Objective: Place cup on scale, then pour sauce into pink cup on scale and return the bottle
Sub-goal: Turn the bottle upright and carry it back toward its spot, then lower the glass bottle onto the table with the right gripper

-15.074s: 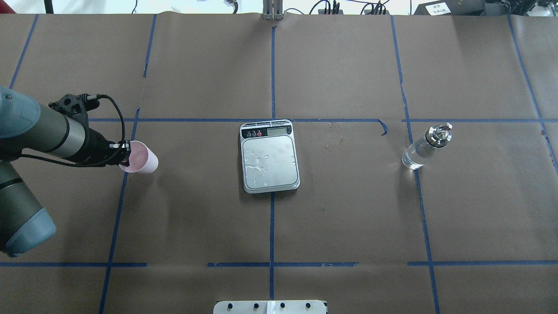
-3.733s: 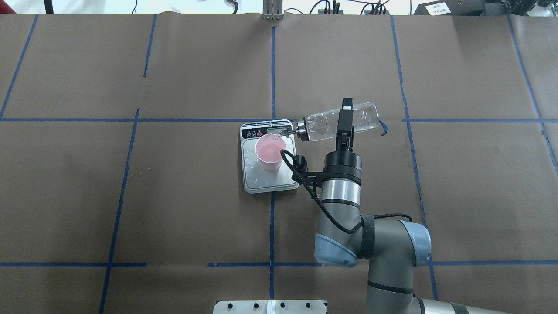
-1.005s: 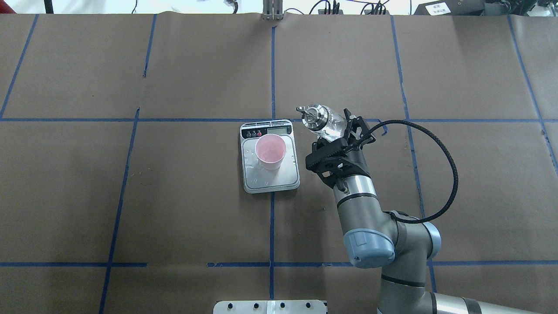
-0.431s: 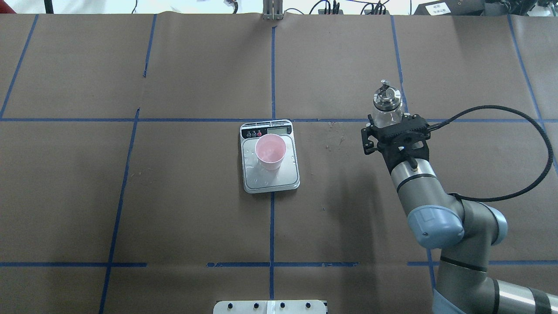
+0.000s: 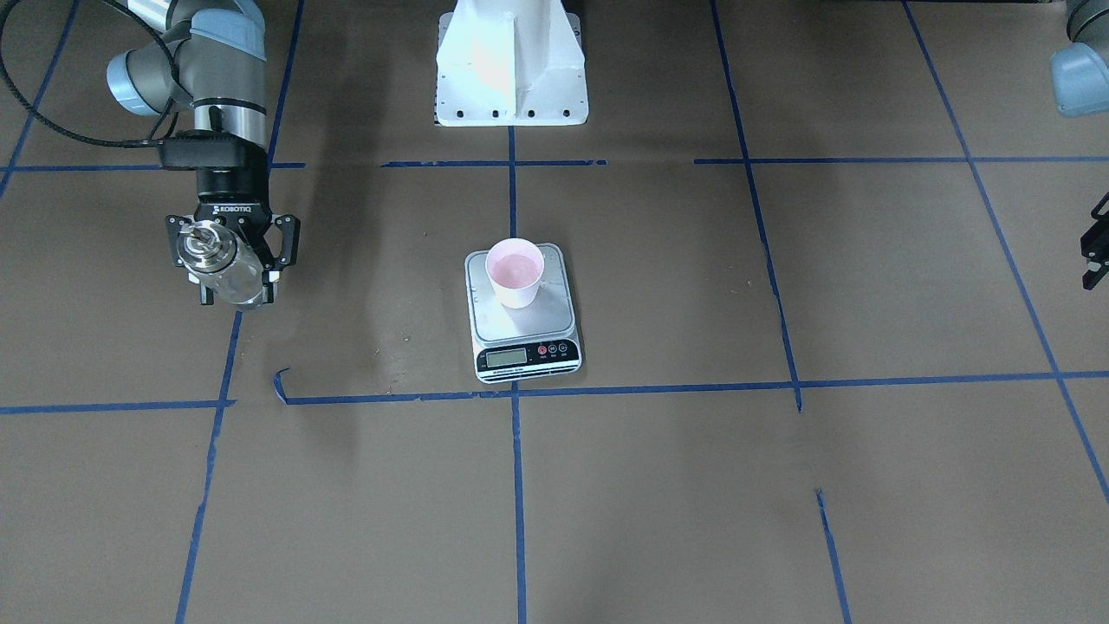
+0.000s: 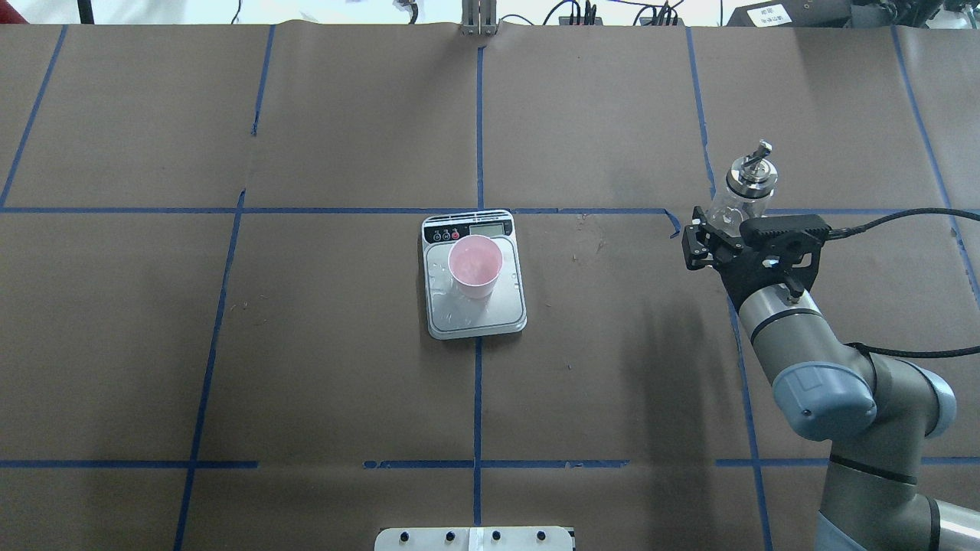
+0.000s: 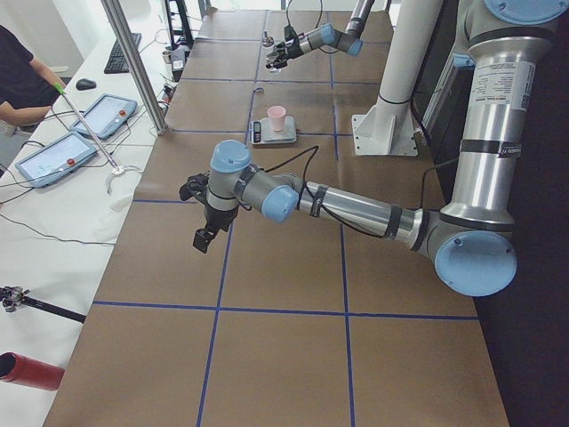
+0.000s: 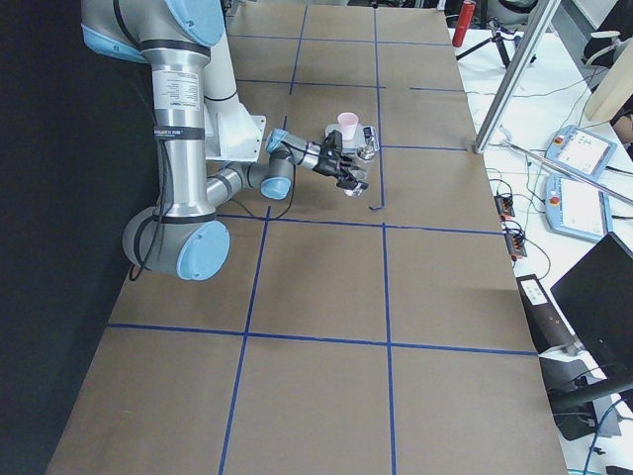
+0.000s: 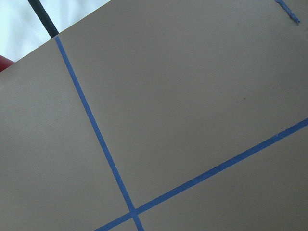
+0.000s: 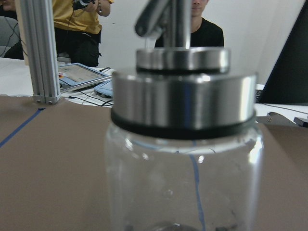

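Observation:
The pink cup (image 6: 475, 264) stands upright on the scale (image 6: 478, 317) at the table's middle; it also shows in the front-facing view (image 5: 515, 270) on the scale's plate (image 5: 528, 325). My right gripper (image 6: 726, 228) is shut on the clear glass bottle (image 6: 752, 180) and holds it upright, spout up, by the right blue tape line, far right of the scale. The bottle fills the right wrist view (image 10: 183, 110). In the front-facing view the gripper (image 5: 227, 276) grips the bottle (image 5: 208, 247) at the left. My left gripper (image 7: 204, 236) hangs over bare table; I cannot tell whether it is open or closed.
Brown paper with blue tape lines (image 6: 478, 337) covers the table. The robot's white base (image 5: 511, 61) stands behind the scale. Tablets and cables lie on the operators' side table (image 7: 89, 124). The left wrist view shows mostly paper and tape (image 9: 130, 209).
My right arm has carried the bottle from beside the scale to the right, over the right tape line, and turned it upright. The cup has been set on the scale, which has not moved.

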Controlling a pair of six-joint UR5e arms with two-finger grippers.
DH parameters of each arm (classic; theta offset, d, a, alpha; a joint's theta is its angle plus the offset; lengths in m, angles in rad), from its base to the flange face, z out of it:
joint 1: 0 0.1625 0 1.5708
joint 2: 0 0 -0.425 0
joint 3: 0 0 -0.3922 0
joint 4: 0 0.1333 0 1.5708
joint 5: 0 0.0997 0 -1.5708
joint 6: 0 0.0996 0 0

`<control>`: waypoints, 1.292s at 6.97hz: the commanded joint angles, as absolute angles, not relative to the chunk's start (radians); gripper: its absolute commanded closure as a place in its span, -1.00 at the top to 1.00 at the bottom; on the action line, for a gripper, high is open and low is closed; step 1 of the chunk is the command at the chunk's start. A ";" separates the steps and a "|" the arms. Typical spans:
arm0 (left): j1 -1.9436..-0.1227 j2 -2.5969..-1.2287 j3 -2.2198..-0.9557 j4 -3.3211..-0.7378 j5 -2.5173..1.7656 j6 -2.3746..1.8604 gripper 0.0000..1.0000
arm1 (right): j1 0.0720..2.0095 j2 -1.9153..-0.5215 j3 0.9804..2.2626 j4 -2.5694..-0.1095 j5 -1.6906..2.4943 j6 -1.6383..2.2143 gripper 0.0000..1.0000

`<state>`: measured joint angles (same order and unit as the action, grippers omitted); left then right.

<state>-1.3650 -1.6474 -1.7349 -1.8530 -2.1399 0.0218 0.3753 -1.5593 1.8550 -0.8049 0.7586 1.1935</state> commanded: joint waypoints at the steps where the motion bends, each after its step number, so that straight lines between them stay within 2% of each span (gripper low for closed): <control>1: -1.365 -1.646 -1.735 -1.853 -2.140 0.023 1.00 | 0.371 -1.620 1.783 -0.681 0.705 1.328 -1.00; 6: -1.365 -1.643 -1.732 -1.853 -2.140 0.031 1.00 | 0.255 -1.545 1.636 -0.677 0.512 1.331 -1.00; 9: -1.365 -1.644 -1.729 -1.853 -2.140 0.029 1.00 | 0.249 -1.546 1.618 -0.675 0.512 1.330 -1.00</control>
<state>-1.3652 -1.6432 -1.7301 -1.8530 -2.1399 0.0303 0.2500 -1.5464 1.6246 -0.6756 0.5124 1.3301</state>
